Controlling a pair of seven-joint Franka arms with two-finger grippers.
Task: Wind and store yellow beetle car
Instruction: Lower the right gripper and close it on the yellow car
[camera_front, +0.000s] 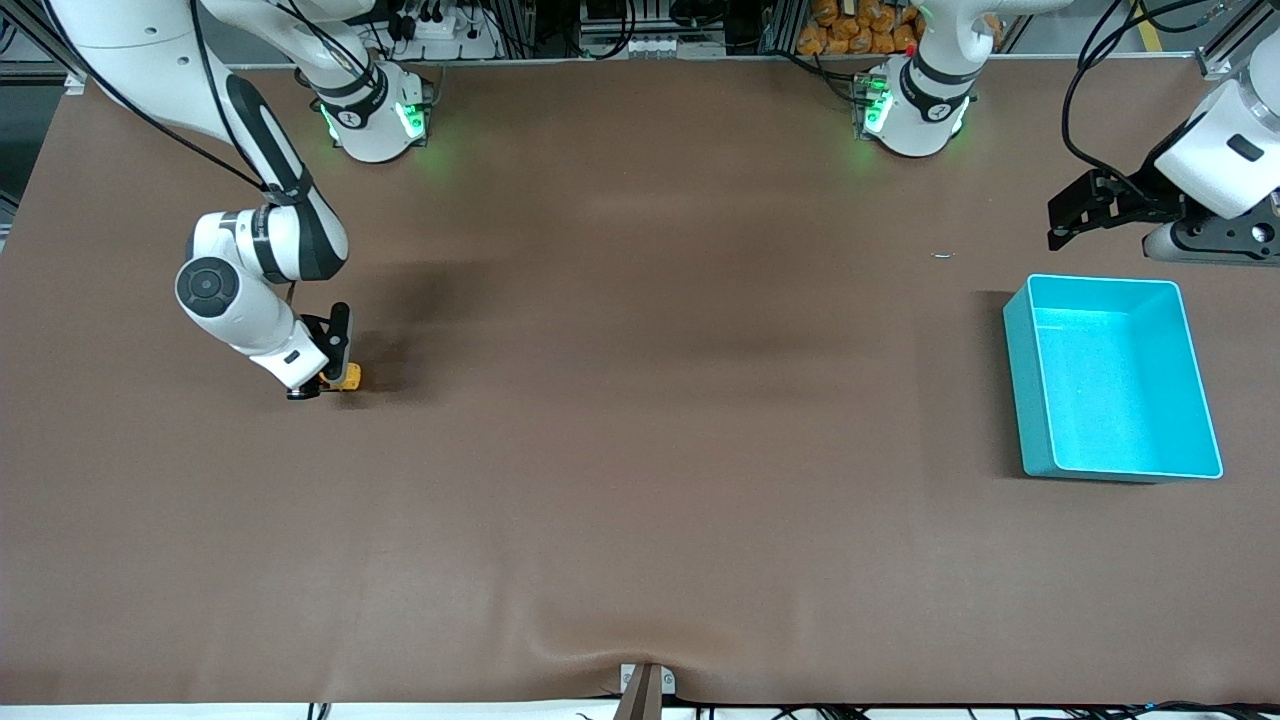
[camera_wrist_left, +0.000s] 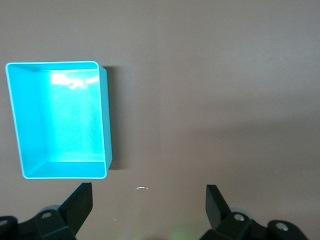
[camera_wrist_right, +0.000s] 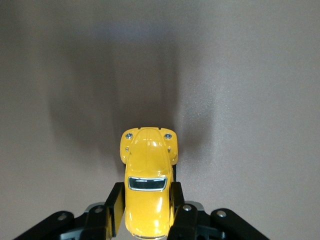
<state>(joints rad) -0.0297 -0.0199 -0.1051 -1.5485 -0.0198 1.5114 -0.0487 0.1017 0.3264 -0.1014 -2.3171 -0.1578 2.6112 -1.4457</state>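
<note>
Item: yellow beetle car (camera_wrist_right: 148, 185). Location: on the table (camera_front: 640, 450) at the right arm's end, well apart from the turquoise bin (camera_front: 1015, 345), which stands at the left arm's end. About half the width of the table lies between them.

Right gripper (camera_front: 325, 372): down at table level, its fingers (camera_wrist_right: 114, 210) pressed against the car's two flanks, so it is closed on the car. In the right wrist view the car's long axis runs straight out from between the fingers, the end with the two small round lamps pointing away from the wrist; the grip sits on the part of the body nearest the wrist (roughly from the dark window inward).

Left gripper (camera_wrist_left: 148, 200): fingers spread wide, holding nothing, hanging over the table beside the bin on the side toward the bases. This arm waits.

Governing relation: the right arm is the one on the car, and the left is far off by the bin. Winding would call for rolling the car along its long axis, that is, along the line out from the wrist; storing means carrying it across to the bin.

Not determinable: the wheels are hidden under the body and fingers, so whether they touch the table cannot be told. In the front view the arm covers most of the car (only a yellow sliver shows). The bin's interior appears empty.
</note>
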